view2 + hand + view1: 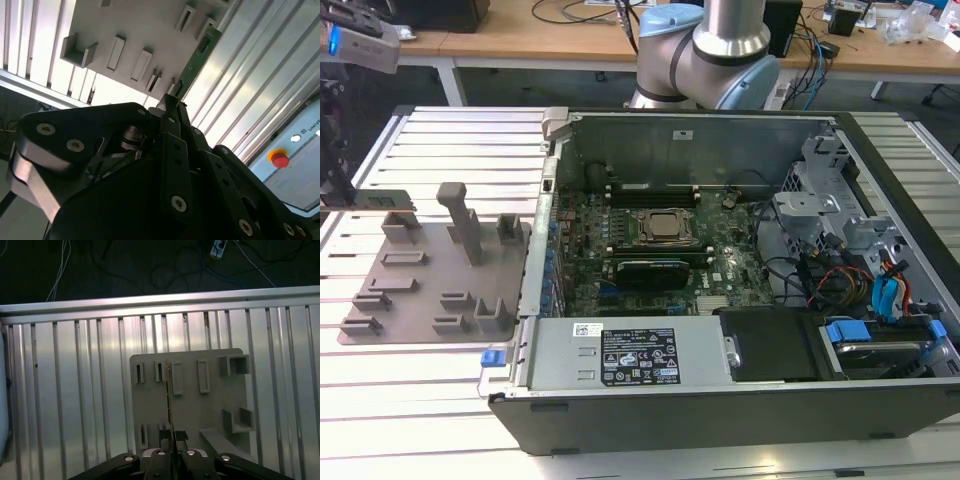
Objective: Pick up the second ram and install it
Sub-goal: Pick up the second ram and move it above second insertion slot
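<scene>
The black two-fingered hand (170, 105) is closed narrow on the second ram (196, 56), a slim green circuit-board stick with small dark chips. It pinches the flat faces near the middle, so the stick juts out on both sides of the fingers.

In the first wrist view the second ram (168, 400) shows edge-on, running out from the hand (170, 442). Below it is the grey plastic fixture plate (210, 407) with its raised slot blocks, which lies on the ribbed aluminium bench (75, 405). The stick's far edge is quite clear of the plate's slots.

In the exterior view the open black computer case (720, 420), with its green motherboard (725, 255), stands on the exterior view's right of the plate.

The stick looks light and stiff but thin and brittle. Its smooth faces may pivot between the fingers, and a grip near the middle leaves a free length on each side. The bare board is probably the safest place to hold it, away from the chips and the contact edge, with the stick kept square.
</scene>
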Controlling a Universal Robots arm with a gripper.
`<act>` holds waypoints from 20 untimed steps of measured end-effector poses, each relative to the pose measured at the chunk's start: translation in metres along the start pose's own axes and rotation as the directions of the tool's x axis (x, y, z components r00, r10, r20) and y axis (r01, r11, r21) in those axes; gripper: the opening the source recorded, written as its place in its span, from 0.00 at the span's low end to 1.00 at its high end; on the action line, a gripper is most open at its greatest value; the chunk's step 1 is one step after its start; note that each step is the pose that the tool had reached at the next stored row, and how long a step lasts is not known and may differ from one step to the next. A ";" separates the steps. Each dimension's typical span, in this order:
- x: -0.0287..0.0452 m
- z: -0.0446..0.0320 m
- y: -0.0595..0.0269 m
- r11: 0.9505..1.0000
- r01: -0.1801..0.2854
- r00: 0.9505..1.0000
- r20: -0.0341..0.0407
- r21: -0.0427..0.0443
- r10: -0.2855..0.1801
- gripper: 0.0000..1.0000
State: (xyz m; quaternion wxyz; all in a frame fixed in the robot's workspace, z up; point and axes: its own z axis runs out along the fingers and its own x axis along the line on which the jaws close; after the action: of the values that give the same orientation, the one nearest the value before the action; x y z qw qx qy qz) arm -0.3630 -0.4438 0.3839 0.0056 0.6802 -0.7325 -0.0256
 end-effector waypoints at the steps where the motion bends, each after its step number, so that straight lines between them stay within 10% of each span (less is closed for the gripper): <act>1: 0.0000 -0.0020 0.0001 1.000 0.000 1.000 0.000 0.000 0.000 0.14; 5: -0.0005 -0.0207 0.0009 1.000 0.000 1.000 0.001 0.000 0.000 0.14; 11: -0.0008 -0.0218 -0.0029 1.000 0.000 1.000 0.001 0.000 0.000 0.14; 20: -0.0054 -0.0241 -0.0645 1.000 0.000 1.000 0.001 0.000 0.000 0.14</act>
State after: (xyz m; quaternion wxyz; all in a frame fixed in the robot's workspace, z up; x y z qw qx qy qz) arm -0.2973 -0.4439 0.4052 0.0054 0.6803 -0.7325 -0.0258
